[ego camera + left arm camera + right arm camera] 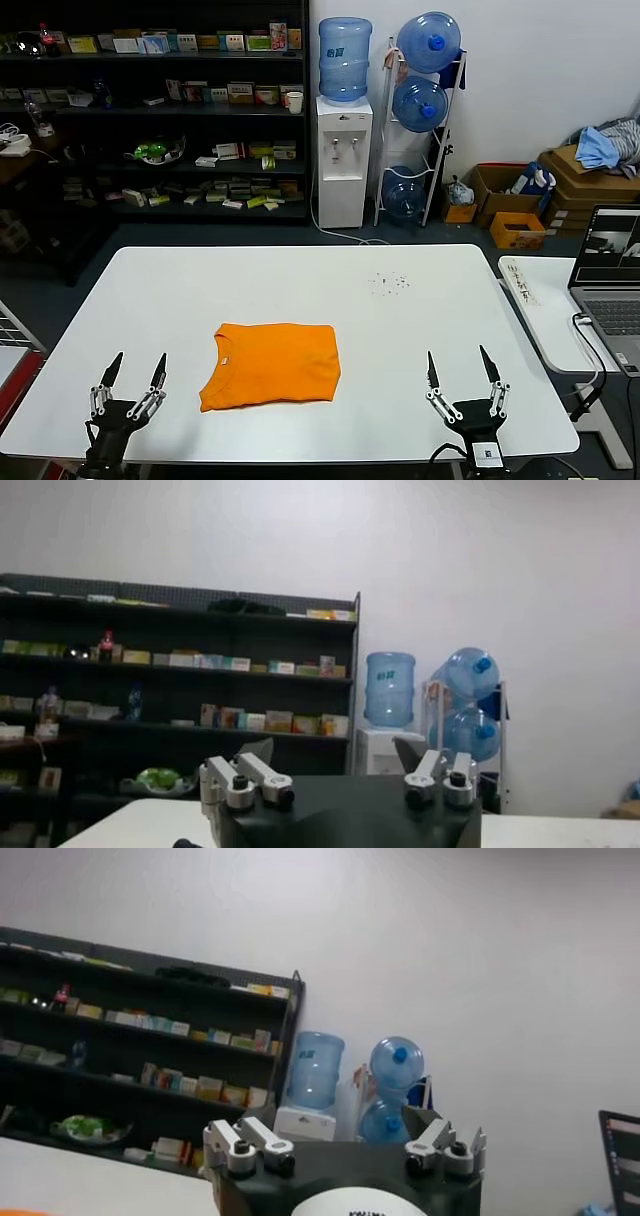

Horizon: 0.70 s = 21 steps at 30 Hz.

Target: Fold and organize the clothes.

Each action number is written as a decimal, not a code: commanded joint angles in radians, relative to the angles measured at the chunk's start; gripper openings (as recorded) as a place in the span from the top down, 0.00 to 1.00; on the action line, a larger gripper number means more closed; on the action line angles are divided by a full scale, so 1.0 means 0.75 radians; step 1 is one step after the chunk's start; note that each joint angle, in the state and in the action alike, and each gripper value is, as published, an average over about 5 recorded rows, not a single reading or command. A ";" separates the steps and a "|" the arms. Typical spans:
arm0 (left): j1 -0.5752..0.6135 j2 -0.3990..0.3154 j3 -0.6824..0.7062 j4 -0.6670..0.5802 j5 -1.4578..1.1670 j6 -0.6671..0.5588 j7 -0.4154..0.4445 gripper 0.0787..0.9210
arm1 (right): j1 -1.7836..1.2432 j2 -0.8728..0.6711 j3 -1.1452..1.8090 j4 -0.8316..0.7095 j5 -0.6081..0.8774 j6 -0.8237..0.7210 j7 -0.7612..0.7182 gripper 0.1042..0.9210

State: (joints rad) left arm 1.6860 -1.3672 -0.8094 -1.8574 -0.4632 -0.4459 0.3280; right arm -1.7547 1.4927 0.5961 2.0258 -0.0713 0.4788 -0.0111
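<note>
The bright orange T-shirt (pixel 271 364) lies folded into a rough rectangle on the white table (pixel 300 290), a little left of centre near the front. My left gripper (pixel 137 370) is open and empty at the front left corner, apart from the shirt, fingers pointing forward. My right gripper (pixel 460 365) is open and empty at the front right, well clear of the shirt. In the left wrist view the left gripper (pixel 335 748) stands open against the shelves. In the right wrist view the right gripper (pixel 340 1116) stands open; a sliver of orange (pixel 12 1212) shows at the edge.
A laptop (pixel 612 270) and a power strip (pixel 520 281) sit on a side table to the right. Dark shelves (pixel 150 110), a water dispenser (pixel 343 150) and spare bottles (pixel 420 100) stand behind. Cardboard boxes with a blue-grey cloth heap (pixel 600 145) are at far right.
</note>
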 commanded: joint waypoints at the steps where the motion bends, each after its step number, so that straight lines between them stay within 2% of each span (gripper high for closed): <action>1: 0.023 -0.022 -0.032 0.014 0.022 -0.046 0.028 0.12 | -0.011 0.043 0.042 -0.038 -0.017 0.075 -0.030 0.12; 21: 0.018 -0.025 -0.039 0.027 0.009 -0.051 0.025 0.12 | 0.003 0.043 0.058 -0.048 -0.013 0.066 -0.062 0.12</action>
State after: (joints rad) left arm 1.6961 -1.3825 -0.8347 -1.8382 -0.4568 -0.4780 0.3424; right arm -1.7544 1.5189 0.6360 1.9929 -0.0798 0.5328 -0.0439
